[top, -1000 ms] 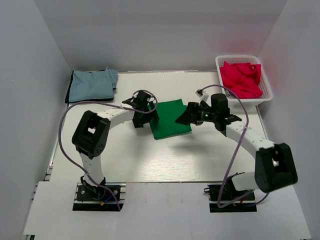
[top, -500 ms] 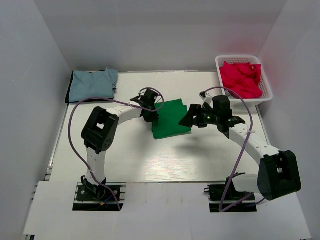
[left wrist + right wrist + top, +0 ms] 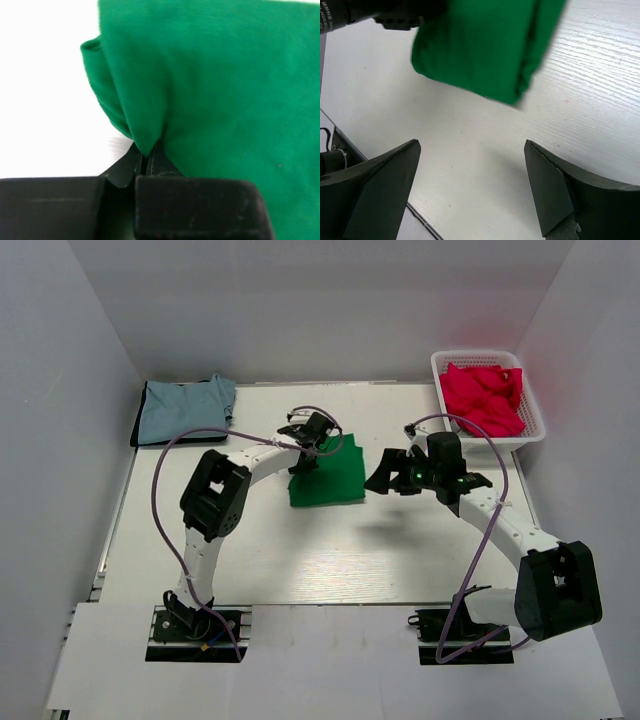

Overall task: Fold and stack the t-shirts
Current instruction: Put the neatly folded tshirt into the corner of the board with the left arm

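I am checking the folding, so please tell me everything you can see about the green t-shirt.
The green t-shirt is bright, plain, soft-looking cloth, folded into a rough rectangle with layered edges. It is near the middle of the white table. The left gripper is shut on a bunched fold near its far left corner, and the cloth puckers there. The right gripper hangs open to its right, apart from it.
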`<action>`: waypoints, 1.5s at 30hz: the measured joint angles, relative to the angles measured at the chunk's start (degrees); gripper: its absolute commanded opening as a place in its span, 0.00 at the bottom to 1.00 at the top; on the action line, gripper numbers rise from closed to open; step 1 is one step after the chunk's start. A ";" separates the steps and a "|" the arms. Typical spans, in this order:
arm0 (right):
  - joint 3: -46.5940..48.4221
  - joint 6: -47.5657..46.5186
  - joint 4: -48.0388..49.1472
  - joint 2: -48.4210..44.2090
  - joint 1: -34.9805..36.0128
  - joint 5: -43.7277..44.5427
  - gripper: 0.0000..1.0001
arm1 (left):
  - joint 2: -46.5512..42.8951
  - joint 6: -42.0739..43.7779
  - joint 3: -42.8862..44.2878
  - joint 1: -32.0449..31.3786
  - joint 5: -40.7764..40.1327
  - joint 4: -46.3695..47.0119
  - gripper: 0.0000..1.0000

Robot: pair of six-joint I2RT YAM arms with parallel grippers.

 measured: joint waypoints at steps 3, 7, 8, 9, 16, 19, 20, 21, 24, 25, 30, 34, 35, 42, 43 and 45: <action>0.00 -0.15 -0.26 -0.02 -0.20 1.18 0.90 | -0.15 5.84 0.04 1.42 -5.55 -1.75 0.00; 0.00 -0.26 -0.33 -0.02 -0.28 2.95 0.90 | -0.61 14.78 0.50 3.04 -11.45 -1.07 0.00; 0.00 -0.31 -0.37 -0.02 -0.28 3.43 0.90 | -0.61 16.50 0.98 3.30 -12.96 -0.98 0.00; 0.00 -0.33 -0.42 -0.07 -0.28 3.80 0.90 | -0.61 18.32 1.64 3.56 -14.43 -0.98 0.00; 0.00 -0.42 -0.72 -0.44 -0.46 6.64 0.90 | -0.61 30.49 7.21 6.05 -23.10 1.66 0.00; 0.00 -0.48 -0.70 -0.35 -0.59 7.63 0.90 | -0.61 34.51 8.37 7.93 -25.27 3.43 0.00; 0.00 -0.57 -0.70 -0.26 -0.61 8.11 0.90 | -0.61 36.02 8.50 8.63 -25.73 4.15 0.00; 0.00 -0.57 -0.70 -0.11 -0.63 8.31 0.90 | -0.61 37.46 8.52 9.20 -25.99 5.03 0.00; 0.00 -0.74 -0.72 0.17 -0.72 9.31 0.90 | -0.61 42.27 8.52 11.15 -26.10 7.78 0.00; 0.00 -0.81 -0.70 0.17 -0.76 9.70 0.90 | -0.61 43.93 8.52 11.69 -26.18 8.81 0.00; -0.02 -0.90 -0.66 0.26 -1.01 10.73 0.90 | -0.66 50.47 9.38 13.27 -25.75 11.91 0.00; -0.22 -0.98 -0.46 0.92 -1.03 10.99 0.90 | -1.09 53.81 11.43 14.25 -24.09 12.79 0.00; -0.35 -0.98 -0.46 1.01 -1.01 10.97 0.90 | -1.25 54.38 12.13 14.36 -23.74 12.83 0.00; -0.42 -1.01 0.20 1.29 -1.03 10.99 0.90 | -2.80 55.80 16.76 15.19 -21.00 12.09 0.00; -0.42 -0.98 0.26 1.29 -1.03 10.99 0.90 | -3.08 55.89 17.14 15.34 -20.83 11.93 0.00; -0.42 -0.98 0.26 1.29 -1.07 10.99 0.90 | -3.52 55.93 17.57 15.63 -20.65 11.72 0.00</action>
